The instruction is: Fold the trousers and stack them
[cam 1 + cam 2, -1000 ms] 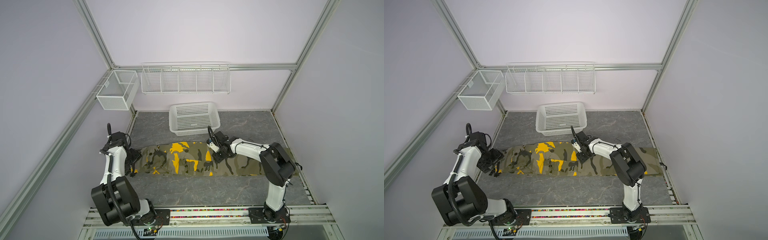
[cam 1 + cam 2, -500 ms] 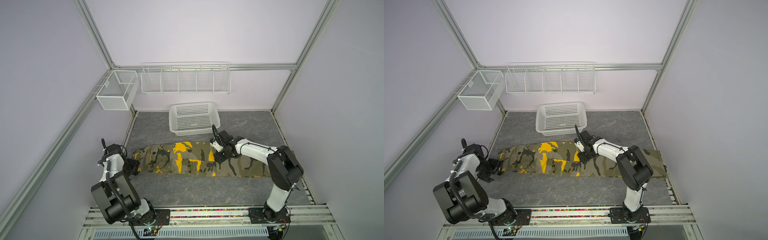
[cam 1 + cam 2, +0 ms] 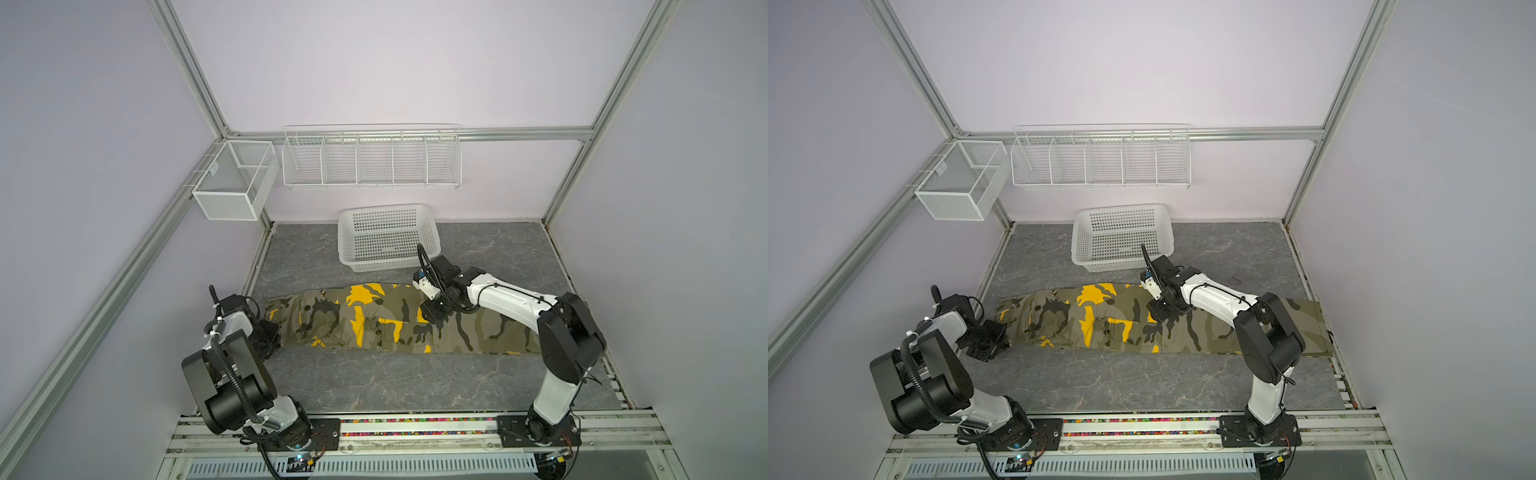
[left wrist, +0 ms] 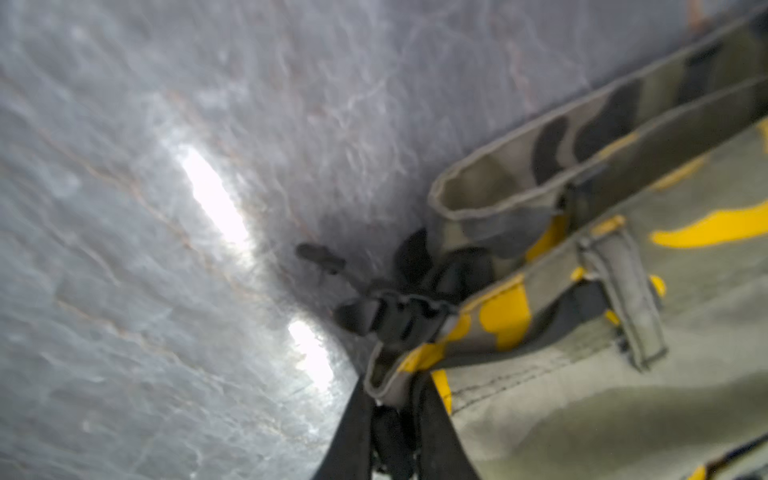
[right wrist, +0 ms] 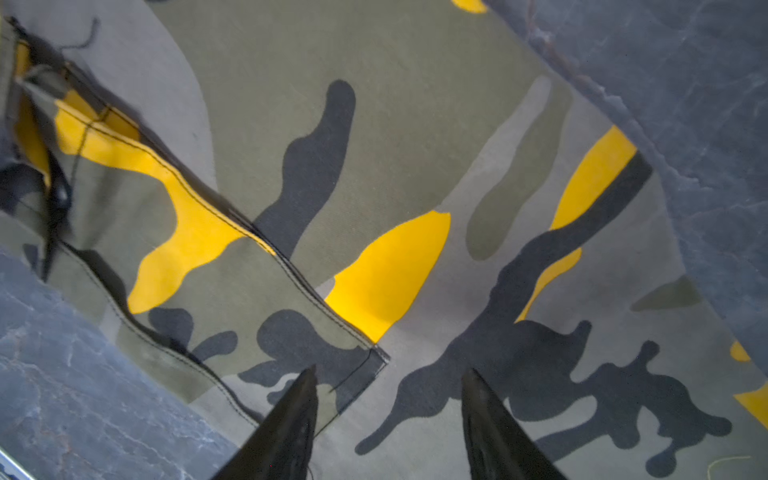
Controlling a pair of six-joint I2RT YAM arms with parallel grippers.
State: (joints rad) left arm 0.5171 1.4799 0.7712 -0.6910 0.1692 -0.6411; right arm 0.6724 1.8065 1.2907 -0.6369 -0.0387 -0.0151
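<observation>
The camouflage trousers (image 3: 374, 322) (image 3: 1100, 324) lie flat in a long strip across the grey table in both top views, waistband at the left. My left gripper (image 3: 269, 333) (image 3: 992, 337) sits low at that left end. In the left wrist view the left gripper (image 4: 390, 390) is shut on the corner of the waistband of the trousers (image 4: 582, 395). My right gripper (image 3: 434, 315) (image 3: 1160, 312) hovers over the middle of the strip. In the right wrist view the right gripper (image 5: 390, 370) is open just above a pocket corner of the trousers (image 5: 374, 174), holding nothing.
A white lattice basket (image 3: 390, 245) (image 3: 1121, 243) stands behind the trousers, close to the right arm's wrist. A wire shelf (image 3: 370, 162) hangs on the back wall and a mesh box (image 3: 232, 183) on the left wall. Bare table (image 3: 395, 382) lies in front of the cloth.
My left arm has dropped toward the table at the waistband end and its gripper has closed on the cloth. The right gripper has barely shifted and stays open.
</observation>
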